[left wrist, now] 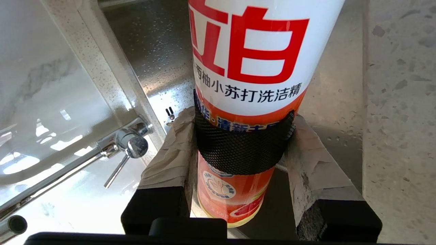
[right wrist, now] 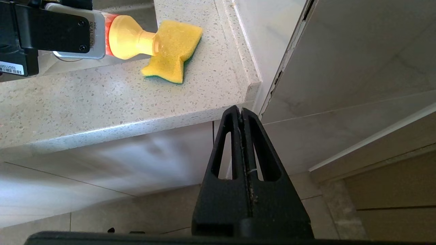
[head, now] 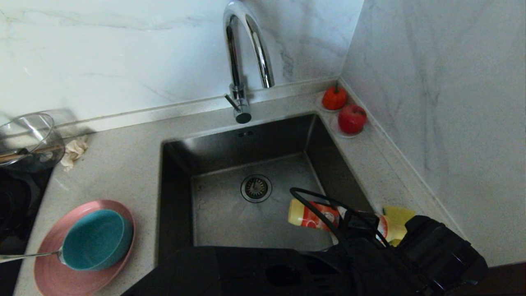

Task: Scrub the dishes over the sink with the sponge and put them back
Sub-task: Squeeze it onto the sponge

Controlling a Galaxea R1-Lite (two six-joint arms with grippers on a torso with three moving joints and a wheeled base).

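The sponge (right wrist: 172,56) lies yellow face up on the counter (right wrist: 102,98) at the sink's near right corner, directly under the nozzle of the bottle (left wrist: 250,68). The left gripper (left wrist: 243,143) has reached across to that side and holds the bottle tipped over, clamped about half open round its lower body, both taped pads pressed against the label and a black mesh band. The nozzle (right wrist: 150,42) appears to touch the foam, or hang just above it; which one cannot be told.

The step in hand looks like dosing the sponge with soap. To do it well, keep the nozzle over the middle of the foam, squeeze gently so the liquid soaks in and does not run onto the counter, then right the bottle before carrying it away.

Outward from the gripper, the sink (head: 181,172) holds nothing but its drain strainer (head: 256,188), with the tap (head: 246,61) arching over the far rim. Well apart, across the basin, the plate (head: 49,271) carries the bowl (head: 96,239), upright and looking empty, with the spoon (head: 28,256) resting against the bowl and its handle pointing off the plate. None looks scrubbed yet.

The right gripper (right wrist: 242,115) hangs below the counter edge, fingers pressed together, holding nothing.
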